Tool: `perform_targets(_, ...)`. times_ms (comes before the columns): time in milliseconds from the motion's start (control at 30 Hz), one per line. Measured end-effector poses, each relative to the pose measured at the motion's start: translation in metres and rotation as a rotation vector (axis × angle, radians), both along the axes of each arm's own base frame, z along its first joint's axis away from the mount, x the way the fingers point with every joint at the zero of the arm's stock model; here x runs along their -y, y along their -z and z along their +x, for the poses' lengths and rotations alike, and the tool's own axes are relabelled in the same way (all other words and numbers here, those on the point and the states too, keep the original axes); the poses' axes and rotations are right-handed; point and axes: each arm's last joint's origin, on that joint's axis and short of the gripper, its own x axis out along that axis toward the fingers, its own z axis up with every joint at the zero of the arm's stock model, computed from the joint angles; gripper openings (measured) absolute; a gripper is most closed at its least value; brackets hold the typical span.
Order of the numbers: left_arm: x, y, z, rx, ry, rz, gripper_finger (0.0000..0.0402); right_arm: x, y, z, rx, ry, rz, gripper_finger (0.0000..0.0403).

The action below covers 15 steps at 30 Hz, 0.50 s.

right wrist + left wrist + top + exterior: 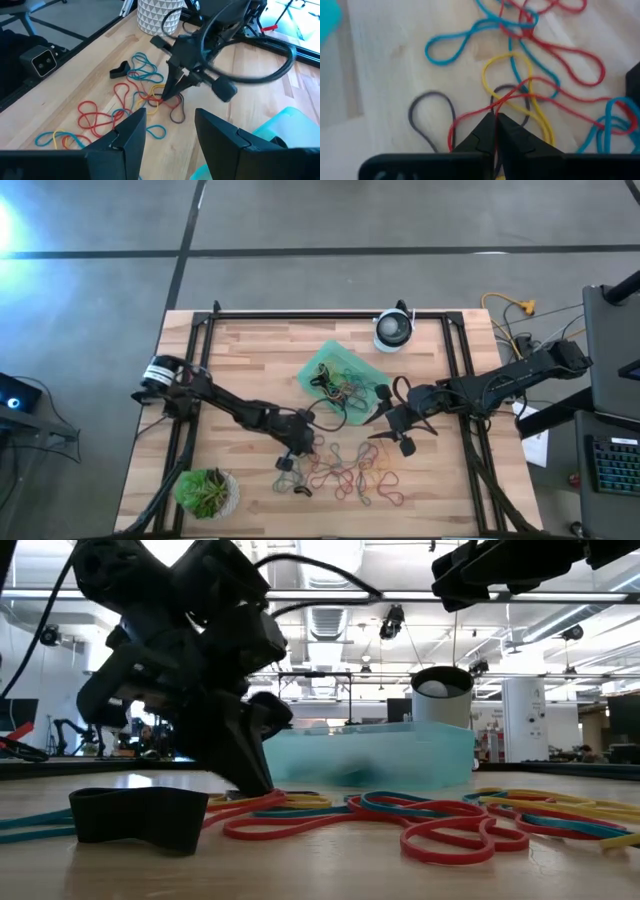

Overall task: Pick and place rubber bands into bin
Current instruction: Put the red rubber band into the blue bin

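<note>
In the low view we see the bin [380, 755] only through its cloudy wall, so we cannot make out what lies inside it. The left arm covers much of that picture, and a folded wide black band [140, 815] lies in front of it. From above, the bin [322, 368] shows a dark tangle of rubber bands [338, 390] in it, but we cannot count them.

The left gripper [297, 442] is down on the wooden table [250, 350], at about 7 o'clock from the bin. In its wrist view the fingers [482, 135] are pressed together and pinch a red rubber band [470, 117], which crosses a yellow band [520, 87] and a grey band [432, 112]. The loose rubber bands [350, 472] lie spread at 3 o'clock from this gripper, close beside it.

The right gripper [392, 427] is held above the table at about 4 o'clock from the bin, with its fingers [132, 132] spread apart and nothing between them.
</note>
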Motion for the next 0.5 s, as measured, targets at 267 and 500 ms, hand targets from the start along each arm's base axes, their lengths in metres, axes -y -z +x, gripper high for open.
perform_targets(267,0.010,-0.021,-0.004,0.082,0.000,0.018,0.0000,0.000,0.001,0.000,-0.006,0.001,-0.002,0.0164)
perform_targets(500,0.022,-0.037,-0.007,0.159,0.028,0.054,0.0000,0.000,0.000,0.000,-0.006,0.000,-0.001,0.0164)
